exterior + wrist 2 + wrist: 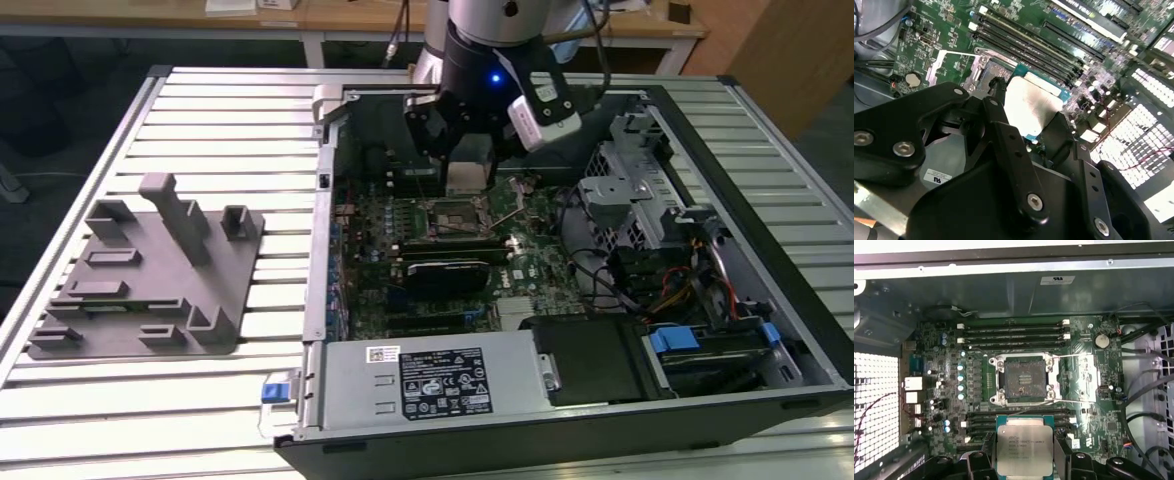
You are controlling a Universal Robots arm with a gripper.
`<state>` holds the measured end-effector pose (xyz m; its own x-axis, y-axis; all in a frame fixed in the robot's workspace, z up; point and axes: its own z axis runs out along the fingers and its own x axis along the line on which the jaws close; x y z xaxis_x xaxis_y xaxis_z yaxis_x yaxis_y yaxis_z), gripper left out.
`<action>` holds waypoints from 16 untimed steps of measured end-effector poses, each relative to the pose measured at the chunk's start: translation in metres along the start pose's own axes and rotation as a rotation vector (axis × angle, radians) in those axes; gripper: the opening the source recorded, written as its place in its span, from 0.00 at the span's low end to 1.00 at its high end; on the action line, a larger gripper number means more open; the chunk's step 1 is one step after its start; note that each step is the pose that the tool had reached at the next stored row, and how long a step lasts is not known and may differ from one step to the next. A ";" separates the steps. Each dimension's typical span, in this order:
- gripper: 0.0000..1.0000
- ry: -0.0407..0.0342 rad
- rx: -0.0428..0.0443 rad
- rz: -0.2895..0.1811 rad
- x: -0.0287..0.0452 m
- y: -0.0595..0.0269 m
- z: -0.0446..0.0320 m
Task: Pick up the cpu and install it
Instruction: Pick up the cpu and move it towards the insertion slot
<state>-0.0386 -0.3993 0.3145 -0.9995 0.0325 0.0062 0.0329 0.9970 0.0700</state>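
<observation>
Cpu hangs over the open case's motherboard in the exterior view, is clamped between the gripper's fingers in the second wrist view, and is apart from the empty socket in the first wrist view: picked up, not yet installed.

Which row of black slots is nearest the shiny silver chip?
The slot row between the shiny silver square chip and the empty socket; the other row lies beyond it.
</observation>
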 end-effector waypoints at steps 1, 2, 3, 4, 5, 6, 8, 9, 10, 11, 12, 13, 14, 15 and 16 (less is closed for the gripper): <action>0.54 0.0000 0.0001 0.000 -0.0004 0.0013 0.0014; 0.54 0.0001 0.0002 0.000 -0.0007 0.0025 0.0028; 0.54 0.0001 0.0002 0.000 -0.0010 0.0038 0.0042; 0.54 0.0000 0.0001 0.000 -0.0015 0.0051 0.0058; 0.54 0.0000 0.0001 0.000 -0.0019 0.0064 0.0072; 0.54 0.0000 0.0003 0.000 -0.0023 0.0078 0.0087; 0.54 0.0000 0.0009 0.000 -0.0029 0.0108 0.0113; 0.54 0.0001 0.0014 0.000 -0.0031 0.0124 0.0125; 0.54 0.0000 0.0016 0.000 -0.0033 0.0139 0.0138; 0.54 0.0000 0.0019 0.000 -0.0033 0.0155 0.0153; 0.54 0.0000 0.0024 -0.001 -0.0034 0.0169 0.0167; 0.54 0.0000 0.0032 -0.001 -0.0034 0.0185 0.0181; 0.54 0.0000 0.0039 -0.001 -0.0035 0.0200 0.0194; 0.54 0.0000 0.0047 -0.002 -0.0035 0.0215 0.0207; 0.54 0.0000 0.0052 -0.002 -0.0035 0.0228 0.0218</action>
<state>-0.0345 -0.3751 0.2944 -0.9995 0.0306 0.0061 0.0309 0.9974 0.0649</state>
